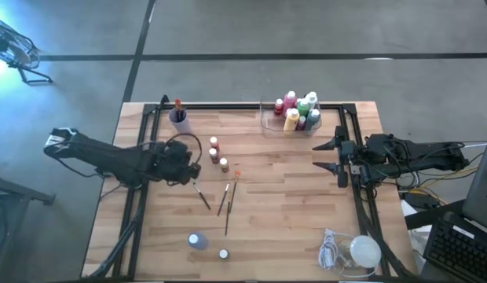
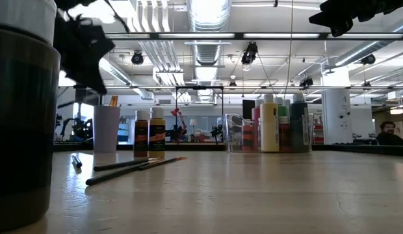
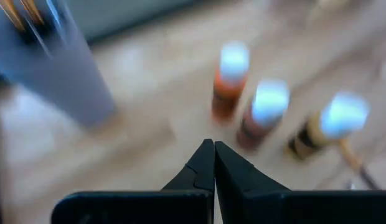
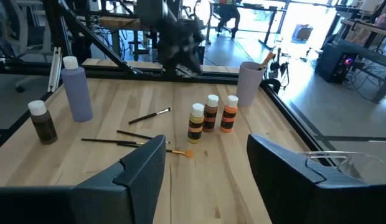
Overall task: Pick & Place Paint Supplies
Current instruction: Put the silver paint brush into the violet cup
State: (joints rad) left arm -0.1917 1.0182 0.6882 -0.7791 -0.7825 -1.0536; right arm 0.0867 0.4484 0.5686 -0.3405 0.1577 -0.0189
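Observation:
Three small pale-capped bottles [image 1: 217, 155] stand in a row at mid-table, also in the left wrist view [image 3: 261, 112] and the right wrist view [image 4: 210, 114]. Four thin paintbrushes [image 1: 224, 198] lie flat just nearer. A purple bottle [image 1: 198, 241] and a small brown bottle [image 1: 224, 254] stand by the near edge. My left gripper [image 1: 198, 169] hovers shut [image 3: 211, 148] and empty, left of the bottle row, above the table. My right gripper [image 1: 330, 155] hangs open [image 4: 205, 168] at the right side, holding nothing.
A purple cup [image 1: 178, 118] holding brushes stands at the far left. A clear tray [image 1: 269, 118] with several bottles sits at the far edge. A white round lump with a coiled cord [image 1: 361, 251] lies at the near right corner. A black frame [image 1: 355, 196] borders the table.

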